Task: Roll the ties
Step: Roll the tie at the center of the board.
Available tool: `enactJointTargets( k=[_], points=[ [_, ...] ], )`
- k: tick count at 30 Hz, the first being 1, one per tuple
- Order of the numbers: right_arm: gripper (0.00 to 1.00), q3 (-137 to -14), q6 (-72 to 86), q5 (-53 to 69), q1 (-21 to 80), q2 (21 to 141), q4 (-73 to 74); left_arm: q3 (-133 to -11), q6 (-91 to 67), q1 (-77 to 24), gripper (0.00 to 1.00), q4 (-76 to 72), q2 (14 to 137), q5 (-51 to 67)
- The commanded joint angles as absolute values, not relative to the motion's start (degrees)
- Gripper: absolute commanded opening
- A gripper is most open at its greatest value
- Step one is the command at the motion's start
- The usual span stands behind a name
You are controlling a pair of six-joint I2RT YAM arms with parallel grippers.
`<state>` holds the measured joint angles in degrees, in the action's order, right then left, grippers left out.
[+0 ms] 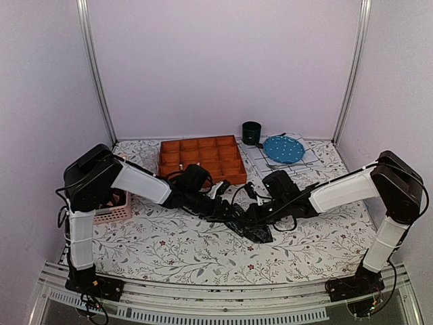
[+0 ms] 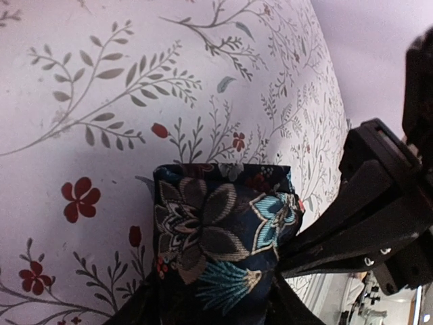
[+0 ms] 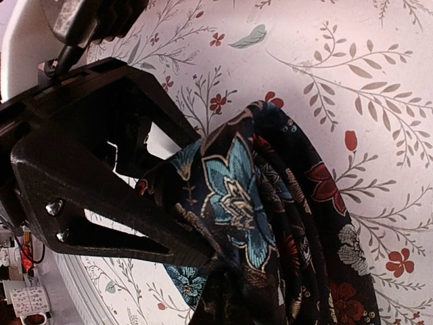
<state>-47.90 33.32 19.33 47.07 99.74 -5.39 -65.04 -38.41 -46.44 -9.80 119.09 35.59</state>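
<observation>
Dark tie [image 2: 216, 233] in closed right gripper [image 2: 292, 252]

Readable text: none in any view.
Mug [image 3: 30, 301]: dark print on its white side, too small to read.
</observation>
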Motion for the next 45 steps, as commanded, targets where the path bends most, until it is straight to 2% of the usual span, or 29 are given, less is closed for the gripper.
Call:
enactJointTargets(
  k=[1, 9, 11, 15, 19, 25, 30, 38, 45],
  points=[
    [0.0, -45.7, 33.6, 19.3, 46.8, 100.7, -0.4, -64.5, -39.0, -47.5, 0.39, -11.3, 119.9, 36.9],
    [0.0, -46.3, 34.1, 21.3, 47.4, 98.1, -0.1, -64.6, -38.4, -47.6, 0.15, -8.7, 117.3, 30.9],
    [0.05, -46.7, 34.6, 21.8, 47.4, 95.3, 0.2, -64.6, -37.6, -47.8, 0.1, -7.2, 116.3, 28.1],
    [0.13, -48.5, 35.4, 22.5, 47.4, 89.8, 2.3, -64.6, -36.0, -48.5, 0.05, -4.0, 114.6, 22.0],
    [0.17, -50.0, 35.6, 22.0, 47.4, 84.1, 4.8, -65.1, -34.1, -50.0, 0.0, -1.1, 113.3, 14.8],
    [0.18, -49.8, 35.6, 16.1, 47.4, 77.0, 8.1, -66.1, -32.2, -52.4, 0.0, 3.0, 110.2, 4.2],
    [0.18, -46.8, 36.4, 12.3, 47.3, 79.2, 8.0, -67.9, -31.3, -54.0, 0.0, 6.0, 110.4, -1.5],
    [0.1, -45.4, 37.1, 13.2, 47.3, 94.4, 1.0, -67.2, -33.1, -53.7, 0.0, 4.9, 109.8, 0.9],
    [0.07, -46.6, 36.6, 10.4, 47.3, 100.6, -0.2, -64.2, -36.7, -51.1, 0.0, 1.2, 109.5, 7.2]
  ],
)
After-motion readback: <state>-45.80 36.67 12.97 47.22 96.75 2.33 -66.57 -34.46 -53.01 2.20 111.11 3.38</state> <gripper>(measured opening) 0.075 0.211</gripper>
